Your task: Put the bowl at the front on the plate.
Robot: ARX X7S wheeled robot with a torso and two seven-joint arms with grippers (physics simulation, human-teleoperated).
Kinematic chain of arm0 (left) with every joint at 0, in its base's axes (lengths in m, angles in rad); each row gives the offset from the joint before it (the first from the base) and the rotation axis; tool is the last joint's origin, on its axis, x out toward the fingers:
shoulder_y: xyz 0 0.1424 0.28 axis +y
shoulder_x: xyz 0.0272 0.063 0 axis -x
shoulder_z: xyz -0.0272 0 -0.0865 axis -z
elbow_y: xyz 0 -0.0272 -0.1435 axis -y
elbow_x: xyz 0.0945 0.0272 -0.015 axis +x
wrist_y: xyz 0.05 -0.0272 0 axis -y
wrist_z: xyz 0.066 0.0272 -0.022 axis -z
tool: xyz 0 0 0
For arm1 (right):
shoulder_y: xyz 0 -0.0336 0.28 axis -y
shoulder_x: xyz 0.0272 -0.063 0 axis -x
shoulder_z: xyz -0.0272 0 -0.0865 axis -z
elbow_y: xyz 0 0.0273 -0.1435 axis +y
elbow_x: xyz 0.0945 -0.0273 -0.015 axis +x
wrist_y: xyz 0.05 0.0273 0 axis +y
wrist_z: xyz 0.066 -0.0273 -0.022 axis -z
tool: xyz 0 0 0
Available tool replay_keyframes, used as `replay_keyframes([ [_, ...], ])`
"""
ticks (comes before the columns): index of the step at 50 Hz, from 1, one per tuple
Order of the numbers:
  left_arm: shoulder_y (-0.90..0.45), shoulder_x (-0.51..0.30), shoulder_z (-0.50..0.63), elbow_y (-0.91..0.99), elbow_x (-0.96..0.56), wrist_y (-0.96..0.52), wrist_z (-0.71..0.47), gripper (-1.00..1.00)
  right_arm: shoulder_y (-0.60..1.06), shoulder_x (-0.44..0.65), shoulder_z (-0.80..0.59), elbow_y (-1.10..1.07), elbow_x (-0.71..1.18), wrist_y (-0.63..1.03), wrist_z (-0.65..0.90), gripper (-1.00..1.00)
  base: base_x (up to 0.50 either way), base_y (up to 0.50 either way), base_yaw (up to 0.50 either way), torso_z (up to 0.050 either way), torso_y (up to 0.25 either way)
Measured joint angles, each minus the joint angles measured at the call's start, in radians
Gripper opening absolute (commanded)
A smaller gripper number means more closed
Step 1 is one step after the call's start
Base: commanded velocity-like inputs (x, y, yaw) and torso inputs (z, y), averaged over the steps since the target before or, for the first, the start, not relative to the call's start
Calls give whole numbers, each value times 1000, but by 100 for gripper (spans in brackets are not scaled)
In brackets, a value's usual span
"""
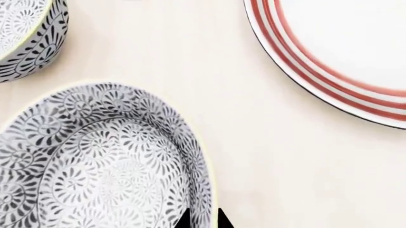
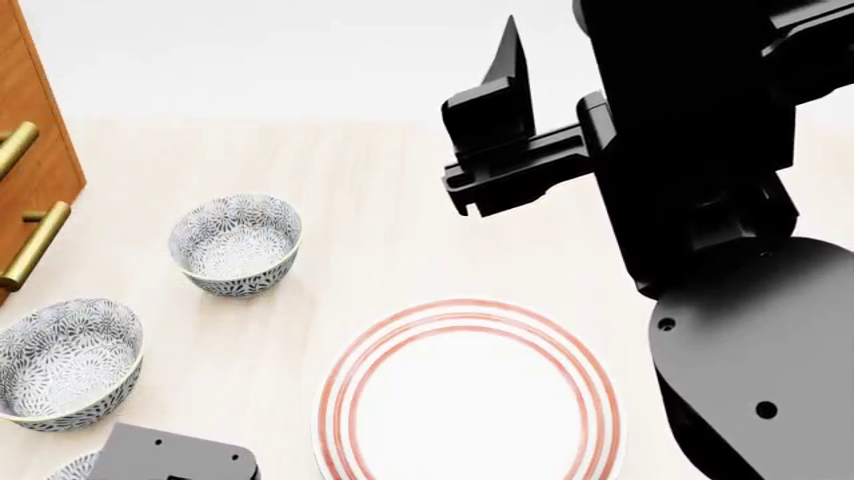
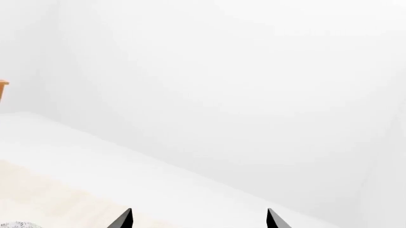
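The bowl looks like glazed ceramic, smooth with a printed blue-grey floral pattern. The plate is smooth, glossy white ceramic with red rings. The tabletop is pale matt wood. The cabinet is brown wood with brassy metal handles.

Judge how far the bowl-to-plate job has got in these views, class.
Done: nothing yet; the plate is bare. In hand: the left gripper has its fingertips either side of the front bowl's rim, but whether they grip cannot be told. The right gripper is open, raised and idle. Left: lift the bowl and set it on the plate.
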Motion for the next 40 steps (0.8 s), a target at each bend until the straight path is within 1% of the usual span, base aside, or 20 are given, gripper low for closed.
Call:
replay_keyframes([
  [9,5,-4,-4,8,29,5,27,-100,1,2,-5,-4,8,-6,1,100,0,0,0,0,0],
  [27,6,-21,-27,75,171,43,128,-100,-7,11,-6,-10,19,-21,6,100,0,0,0,0,0],
  [40,-2,-24,-29,115,243,67,174,-100,-5,15,-15,-2,22,-36,5,100,0,0,0,0,0],
])
